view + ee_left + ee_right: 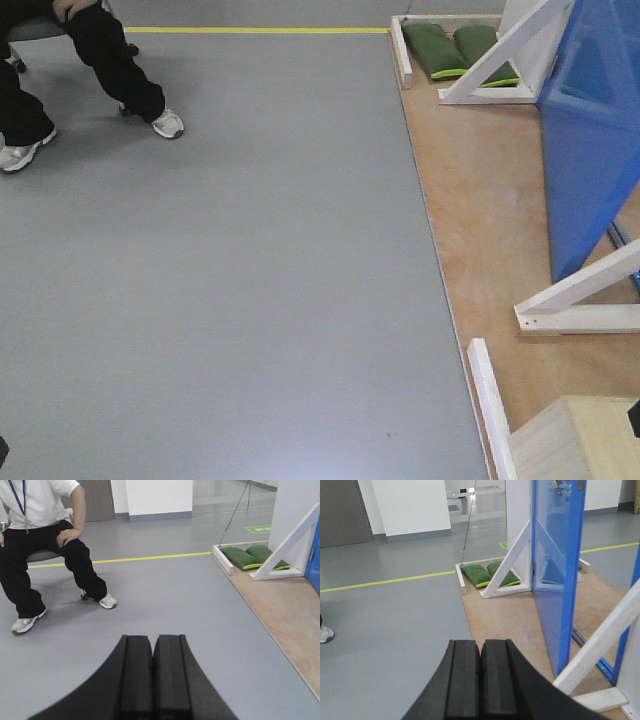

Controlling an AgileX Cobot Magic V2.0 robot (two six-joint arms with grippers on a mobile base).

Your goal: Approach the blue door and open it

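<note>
The blue door point(555, 570) stands upright on a wooden platform, ahead and to the right in the right wrist view. I see it nearly edge on, and a bit of silver hardware shows at its top edge. In the front view its glossy panel point(590, 140) fills the upper right. A sliver of it shows at the right edge of the left wrist view point(316, 555). My left gripper point(152, 652) is shut and empty above the grey floor. My right gripper point(480, 656) is shut and empty, well short of the door.
White diagonal braces point(495, 60) point(580, 290) prop the door frame on the wooden platform point(480, 190). Green sandbags point(450, 48) lie at its far end. A seated person point(45, 545) is at the far left. A pale wooden box point(570, 440) sits at the bottom right.
</note>
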